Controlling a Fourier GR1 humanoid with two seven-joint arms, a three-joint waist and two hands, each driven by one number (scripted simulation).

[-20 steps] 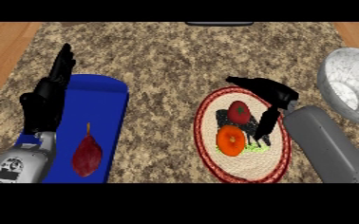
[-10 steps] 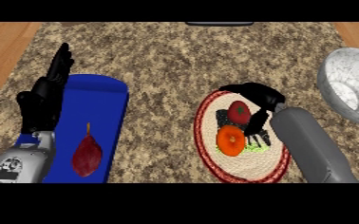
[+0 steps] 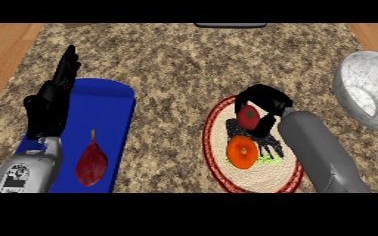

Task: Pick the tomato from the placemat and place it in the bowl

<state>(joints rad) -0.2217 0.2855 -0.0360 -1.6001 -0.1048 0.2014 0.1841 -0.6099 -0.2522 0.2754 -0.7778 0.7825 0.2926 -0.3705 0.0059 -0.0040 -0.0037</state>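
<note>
A red tomato [image 3: 249, 117] with a green stem lies on the round woven placemat [image 3: 218, 164], which has a red rim. My right hand [image 3: 264, 99] arches over the tomato, its fingers curled round the top and right side, hiding part of it. An orange round fruit [image 3: 241, 151] sits just in front of the tomato on the same placemat. The grey bowl [image 3: 357, 92] stands at the right edge, cut off by the frame. At the far left my left hand [image 3: 50, 102] rests open, fingers up.
A blue mat [image 3: 107, 110] lies at the left with a dark red pear on it. A dark flat object [image 3: 229, 25] shows at the counter's far edge. Wooden floor borders the granite counter on both sides.
My right hand has moved left over the placemat and its fingers have curled down around the tomato. The left hand has stayed still.
</note>
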